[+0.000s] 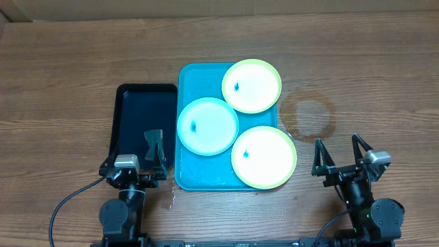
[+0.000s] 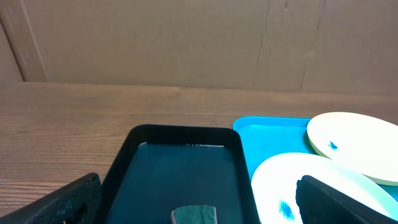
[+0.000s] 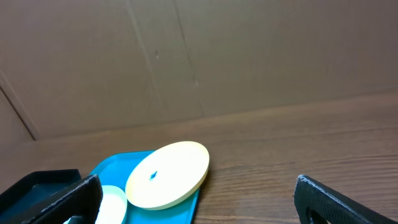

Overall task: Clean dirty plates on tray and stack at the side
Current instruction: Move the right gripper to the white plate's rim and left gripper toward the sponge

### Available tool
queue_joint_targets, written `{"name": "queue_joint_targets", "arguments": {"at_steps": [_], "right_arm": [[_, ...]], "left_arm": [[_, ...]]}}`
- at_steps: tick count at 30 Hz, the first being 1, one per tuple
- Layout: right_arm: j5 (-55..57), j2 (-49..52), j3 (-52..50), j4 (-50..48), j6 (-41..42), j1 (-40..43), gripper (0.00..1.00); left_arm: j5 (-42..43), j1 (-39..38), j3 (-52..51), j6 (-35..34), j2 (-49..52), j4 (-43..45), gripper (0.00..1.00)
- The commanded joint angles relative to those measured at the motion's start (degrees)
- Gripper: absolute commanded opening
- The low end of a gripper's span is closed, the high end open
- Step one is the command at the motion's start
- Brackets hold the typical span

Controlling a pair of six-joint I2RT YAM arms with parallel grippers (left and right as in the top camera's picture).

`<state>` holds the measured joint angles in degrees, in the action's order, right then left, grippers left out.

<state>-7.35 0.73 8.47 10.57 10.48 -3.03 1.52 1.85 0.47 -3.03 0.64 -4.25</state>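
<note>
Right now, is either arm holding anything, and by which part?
Nothing is held: the left fingers and the right fingers both stand open and empty.

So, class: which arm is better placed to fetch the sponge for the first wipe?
Left. The left claw, open, hangs over the black tray holding the sponge; the right claw sits beyond the turquoise tray.

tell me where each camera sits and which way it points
Overhead: fixed above the table, looking straight down on the turquoise tray with three plates, the black tray, and, at the bottom edge, the open left gripper and right gripper.
Left wrist: on the left arm, low, facing forward over the black tray; its fingers frame the bottom corners.
Right wrist: on the right arm, low, facing forward past the turquoise tray; its fingers show likewise.
Shared: both wrist views catch the far yellow-green plate.
</note>
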Motion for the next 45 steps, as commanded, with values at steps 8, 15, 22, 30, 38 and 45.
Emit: {"name": "queue_joint_targets", "arguments": {"at_steps": [8, 15, 22, 30, 38, 45], "right_arm": [[-1.77, 2.47, 11.58, 9.29, -0.07, 0.15, 1.00], [-4.61, 20.31, 31.15, 19.89, -1.77, 0.15, 1.00], [-11.74, 45.03, 53.53, 32.63, -1.68, 0.15, 1.00], [-25.90, 70.49, 74.16, 47.28, -1.42, 0.13, 1.00], [-41.92, 85.02, 74.34, 48.33, -1.44, -0.20, 0.99], [-28.30, 92.13, 73.00, 46.97, 1.33, -7.61, 0.27]], "left_arm": [[5.79, -0.28, 3.17, -6.05, -0.39, 1.49, 1.00], [7.23, -0.26, 21.20, -8.41, 3.08, -8.07, 1.00], [7.50, -0.28, 46.56, -3.96, 20.57, -24.52, 1.00], [12.20, -0.28, 83.08, 0.72, 49.86, -54.97, 1.00], [14.99, -0.28, 94.07, 0.79, 70.51, -74.03, 1.00], [14.64, -0.55, 93.92, 0.90, 84.19, -78.62, 0.04]]}}
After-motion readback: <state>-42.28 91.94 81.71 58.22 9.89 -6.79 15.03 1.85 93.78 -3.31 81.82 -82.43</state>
